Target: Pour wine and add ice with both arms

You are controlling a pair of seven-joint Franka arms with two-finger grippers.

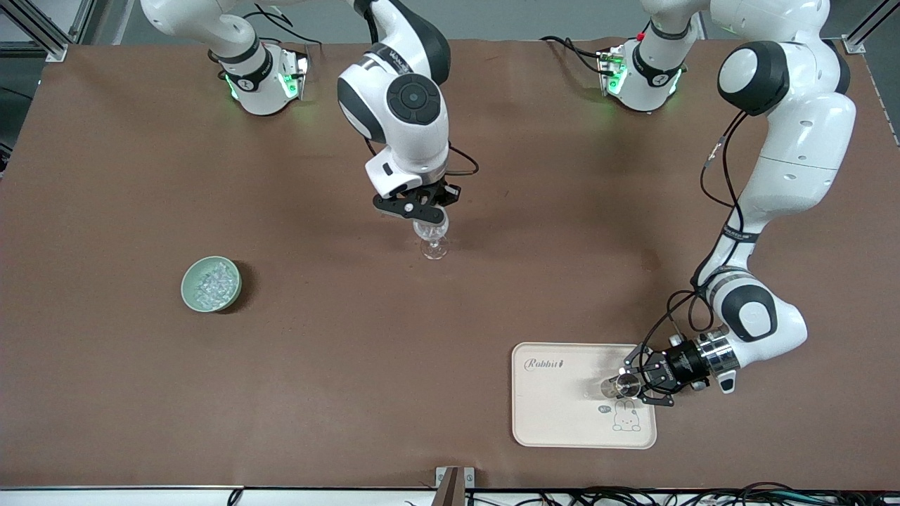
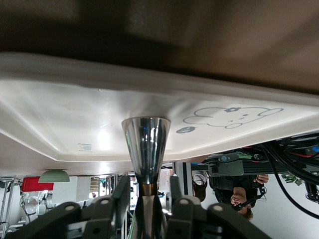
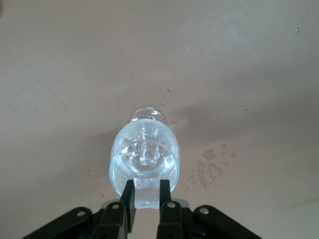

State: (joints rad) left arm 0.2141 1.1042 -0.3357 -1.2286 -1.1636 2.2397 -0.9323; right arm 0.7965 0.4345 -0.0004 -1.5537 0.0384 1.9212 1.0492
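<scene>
Nearest the front camera, on the cream rectangular tray (image 1: 555,414) with a rabbit drawing, we see the left gripper (image 1: 636,385) low, its jaws just apart either side of a shiny metal cone-shaped cup (image 2: 146,144). Farther back, clear ice cubes (image 1: 213,282) fill a small green bowl (image 1: 191,289). Mid-table, our right gripper (image 1: 430,219) pinches an ice cube (image 3: 147,193) over the clear stemmed glass (image 1: 433,242).

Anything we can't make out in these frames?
- Front view: how many ice lumps are in the green bowl; too small.
- Front view: the stemmed glass's bowl; the right gripper covers it.
- Right wrist view: any liquid in the glass; clear on clear, with the held ice cube in front.
- Left wrist view: the metal cup's inside; seen side-on, base hidden by the left gripper.
</scene>
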